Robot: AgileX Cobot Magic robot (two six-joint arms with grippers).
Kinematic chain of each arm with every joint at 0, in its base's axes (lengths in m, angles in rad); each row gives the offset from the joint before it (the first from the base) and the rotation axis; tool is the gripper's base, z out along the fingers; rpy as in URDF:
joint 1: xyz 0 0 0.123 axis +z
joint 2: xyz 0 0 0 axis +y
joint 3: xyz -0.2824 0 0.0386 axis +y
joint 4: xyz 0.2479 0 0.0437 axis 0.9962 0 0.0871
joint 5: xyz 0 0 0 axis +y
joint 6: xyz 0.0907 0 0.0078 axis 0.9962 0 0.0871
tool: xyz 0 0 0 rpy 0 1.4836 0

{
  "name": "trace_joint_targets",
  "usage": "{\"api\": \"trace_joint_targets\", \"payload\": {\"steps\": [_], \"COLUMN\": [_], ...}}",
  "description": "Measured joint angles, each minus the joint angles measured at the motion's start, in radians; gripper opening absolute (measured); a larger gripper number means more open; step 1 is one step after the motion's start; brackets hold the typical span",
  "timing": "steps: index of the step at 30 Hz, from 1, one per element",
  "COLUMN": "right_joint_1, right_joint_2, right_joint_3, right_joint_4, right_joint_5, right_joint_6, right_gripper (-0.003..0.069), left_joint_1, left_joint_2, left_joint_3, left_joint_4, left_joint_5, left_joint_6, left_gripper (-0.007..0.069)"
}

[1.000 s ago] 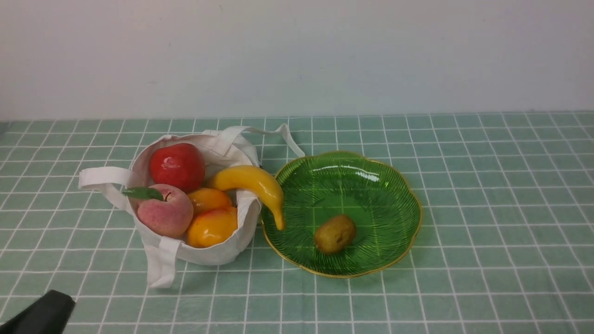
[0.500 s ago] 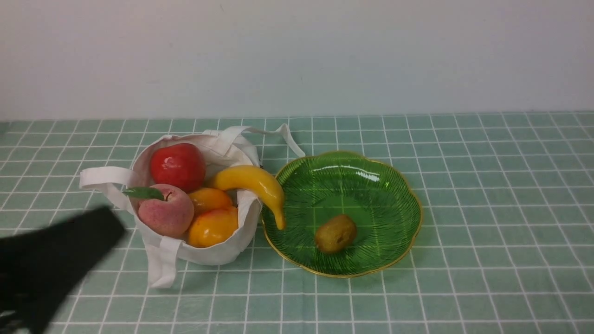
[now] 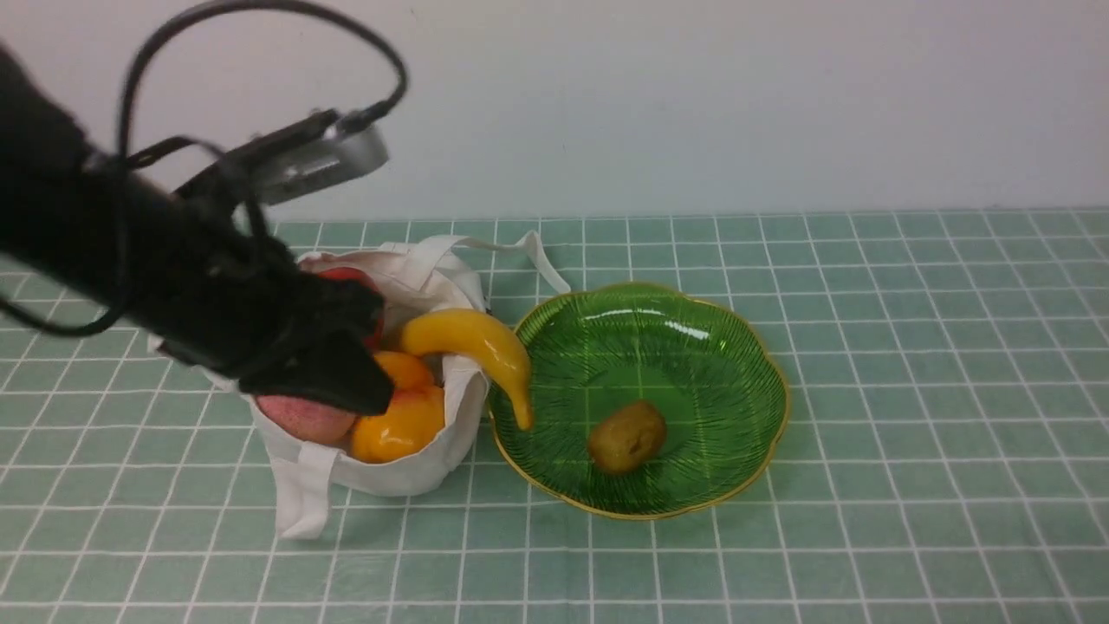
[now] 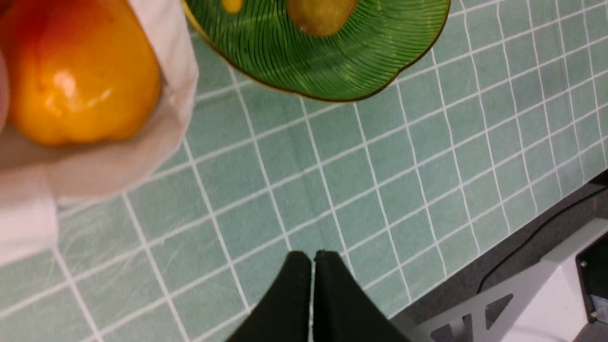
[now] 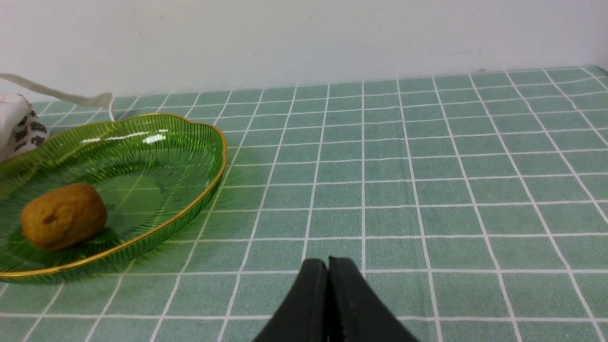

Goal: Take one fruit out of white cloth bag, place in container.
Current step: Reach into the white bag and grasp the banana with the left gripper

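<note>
The peach (image 3: 308, 419) and red fruit (image 3: 353, 282) are partly obscured by the left arm (image 3: 217, 269). Both sets of jaws (image 4: 313, 259) (image 5: 330, 263) are closed together.

Green table surface with white grid lines (image 3: 910, 416). Directly on it: soft white fabric bag (image 3: 463, 433), partly hidden; near it, scalloped translucent green glass dish (image 3: 719, 468), gold-rimmed. Bag and dish possibly touching.

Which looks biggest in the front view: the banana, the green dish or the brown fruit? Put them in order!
1. Green dish
2. Banana
3. Brown fruit
</note>
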Motion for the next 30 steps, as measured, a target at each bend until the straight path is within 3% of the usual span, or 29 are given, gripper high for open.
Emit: {"api": "trace_joint_targets", "payload": {"steps": [9, 21, 29, 30], "right_joint_1": [0.0, 0.0, 0.0, 0.0], "right_joint_2": [0.0, 0.0, 0.0, 0.0], "right_joint_3": [0.0, 0.0, 0.0, 0.0], "right_joint_4": [0.0, 0.0, 0.0, 0.0], "right_joint_5": [0.0, 0.0, 0.0, 0.0], "right_joint_6": [0.0, 0.0, 0.0, 0.0], "right_gripper": [-0.0012, -0.0012, -0.0012, -0.0012], "left_joint_1": [-0.192, -0.206, -0.212, -0.212], "left_joint_2": [0.352, 0.373, 0.382, 0.389], "left_joint_3": [-0.36, -0.415, -0.415, -0.415], "left_joint_4": [0.238, 0.274, 0.35, 0.365], "left_joint_5": [0.028, 0.046, 0.038, 0.015], "left_joint_6": [-0.153, -0.167, -0.239, -0.278], "left_gripper": [0.0048, 0.0074, 0.0215, 0.0267]}}
